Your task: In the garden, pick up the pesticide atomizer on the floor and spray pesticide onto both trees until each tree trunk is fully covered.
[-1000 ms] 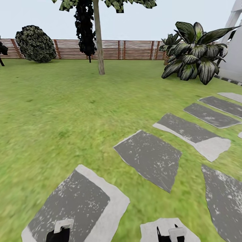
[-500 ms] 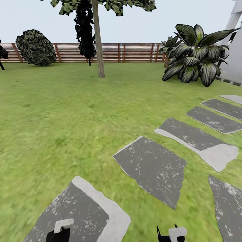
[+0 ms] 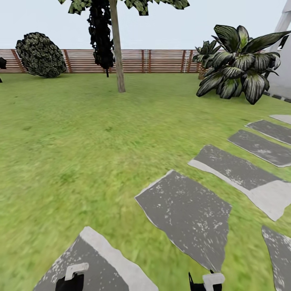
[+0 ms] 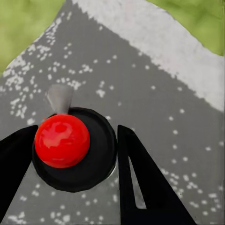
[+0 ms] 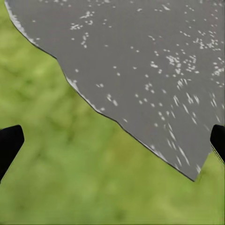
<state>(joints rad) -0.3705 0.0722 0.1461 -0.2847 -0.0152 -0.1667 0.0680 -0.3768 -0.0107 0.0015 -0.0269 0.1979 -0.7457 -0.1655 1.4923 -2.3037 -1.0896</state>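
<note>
Our left gripper [image 4: 70, 150] clamps the pesticide atomizer [image 4: 75, 150] between its fingers, red top facing the wrist camera, over a grey stepping stone [image 4: 154, 79]. Our right gripper [image 5: 112, 140] hangs wide open, seemingly empty. One tree trunk [image 3: 117, 52] stands ahead on the lawn [image 3: 72, 133].

Left end effector [image 4: 70, 150] clamped; right end effector [image 5: 112, 140] spread
</note>
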